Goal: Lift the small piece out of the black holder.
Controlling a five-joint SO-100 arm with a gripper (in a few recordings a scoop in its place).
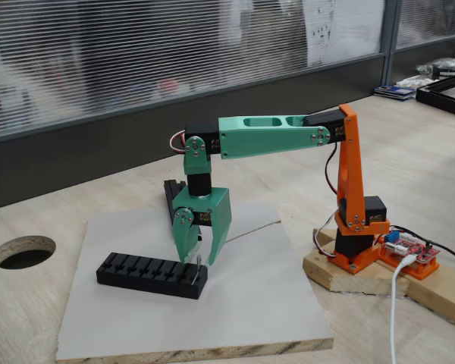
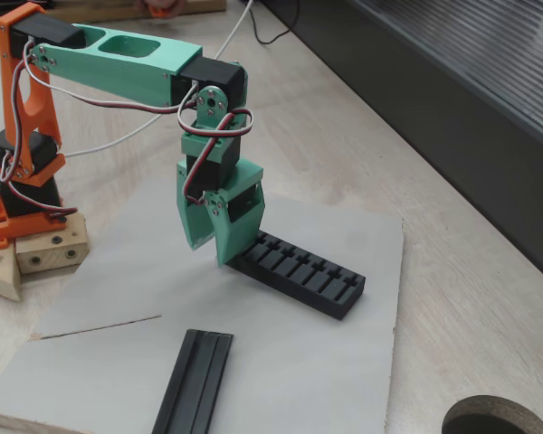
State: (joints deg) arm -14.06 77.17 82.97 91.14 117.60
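At the centre of both fixed views the green claw (image 1: 202,259) (image 2: 210,246) points down over one end of the black holder (image 1: 152,275) (image 2: 300,275), which lies on a grey board (image 1: 250,303) (image 2: 344,362). The small piece (image 1: 199,265) stands upright at the holder's right end, between the claw's fingertips; whether they pinch it, I cannot tell.

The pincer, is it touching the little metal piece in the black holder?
Cannot tell. In a fixed view the pincer straddles the small piece at the end of the black holder, but no contact or gap shows plainly.
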